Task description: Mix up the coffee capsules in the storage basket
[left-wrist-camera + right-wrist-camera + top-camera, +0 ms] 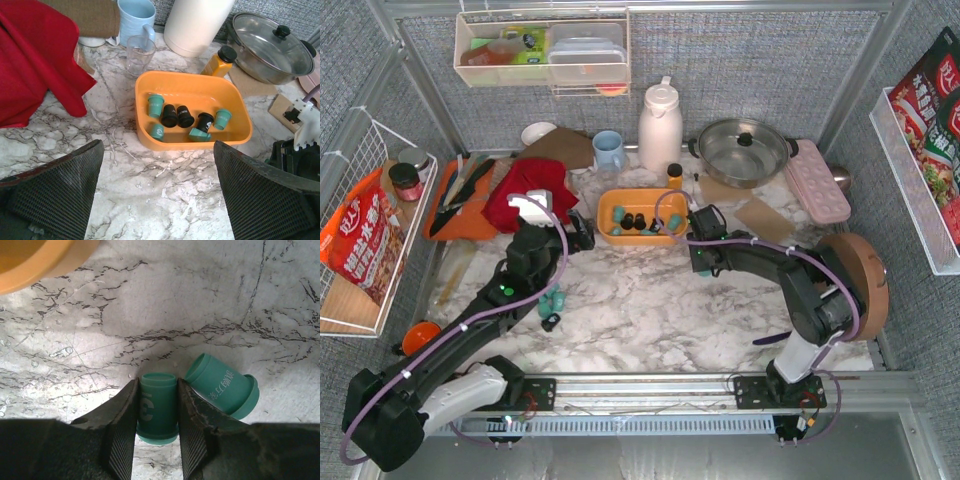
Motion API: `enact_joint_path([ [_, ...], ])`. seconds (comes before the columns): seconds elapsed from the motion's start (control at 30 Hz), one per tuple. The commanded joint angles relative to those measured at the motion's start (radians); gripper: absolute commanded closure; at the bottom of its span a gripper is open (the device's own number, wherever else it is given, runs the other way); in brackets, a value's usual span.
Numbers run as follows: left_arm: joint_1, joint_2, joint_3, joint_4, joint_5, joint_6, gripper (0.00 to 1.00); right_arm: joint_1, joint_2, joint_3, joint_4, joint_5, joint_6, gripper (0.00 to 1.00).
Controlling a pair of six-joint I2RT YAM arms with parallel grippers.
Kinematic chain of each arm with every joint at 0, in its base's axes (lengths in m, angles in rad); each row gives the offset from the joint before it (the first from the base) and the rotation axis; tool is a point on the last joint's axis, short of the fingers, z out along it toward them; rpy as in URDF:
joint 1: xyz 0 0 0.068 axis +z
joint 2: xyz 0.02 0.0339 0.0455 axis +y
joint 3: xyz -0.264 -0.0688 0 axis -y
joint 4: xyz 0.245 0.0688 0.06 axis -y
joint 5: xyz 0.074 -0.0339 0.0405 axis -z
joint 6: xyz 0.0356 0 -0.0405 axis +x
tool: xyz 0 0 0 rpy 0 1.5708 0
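Even bright overhead light, soft shadows; wrist views slightly soft (perhaps motion blur), mild edge distortion.

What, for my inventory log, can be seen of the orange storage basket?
The storage basket is a shallow orange-yellow tray, plastic-looking, rectangular with rounded corners. It sits flat on the marble table, holding seven coffee capsules: four teal, three black, loose mid-tray. A yellow bottle stands beside its far rim.

The storage basket [640, 200] sits between your left gripper [584, 233] and right gripper [704, 260]; loose coffee capsules [552, 300] lie on the near side of the left.
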Motion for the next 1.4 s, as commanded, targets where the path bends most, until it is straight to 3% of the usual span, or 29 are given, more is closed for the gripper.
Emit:
enact_joint_path([
  [0.0, 0.002, -0.006, -0.004, 0.004, 0.004, -0.001, 0.01, -0.001, -0.014, -0.017, -0.048, -0.02, -0.005, 0.7],
  [0.2, 0.001, 0.001, -0.018, 0.037, 0.02, 0.01, 0.01, 0.0, -0.149, -0.059, 0.002, -0.065, -0.034, 0.76],
  [0.4, 0.002, 0.025, -0.089, 0.198, 0.178, 0.11, 0.01, 0.0, -0.328, -0.086, 0.032, -0.146, -0.064, 0.76],
  [0.5, 0.001, 0.043, -0.174, 0.391, 0.321, 0.164, 0.01, 0.0, -0.419, -0.107, 0.066, -0.189, -0.063, 0.76],
  [0.67, -0.025, 0.133, -0.35, 0.885, 0.635, 0.317, 0.01, 0.001, -0.563, -0.19, 0.215, -0.307, -0.009, 0.77],
  [0.77, -0.067, 0.231, -0.353, 1.001, 0.737, 0.434, 0.01, 0.005, -0.624, -0.225, 0.306, -0.395, 0.033, 0.77],
  [0.9, -0.181, 0.354, -0.316, 1.046, 0.756, 0.689, 0.01, 0.014, -0.675, -0.254, 0.399, -0.455, 0.088, 0.77],
  [1.0, -0.212, 0.462, -0.292, 1.14, 0.775, 0.801, 0.01, 0.02, -0.705, -0.283, 0.462, -0.489, 0.119, 0.78],
  [1.2, -0.244, 0.664, -0.285, 1.454, 0.777, 0.883, 0.01, 0.031, -0.736, -0.325, 0.528, -0.614, 0.104, 0.77],
  [1.37, -0.293, 0.719, -0.251, 1.459, 0.749, 0.968, 0.01, 0.042, -0.753, -0.364, 0.583, -0.661, 0.123, 0.78],
])
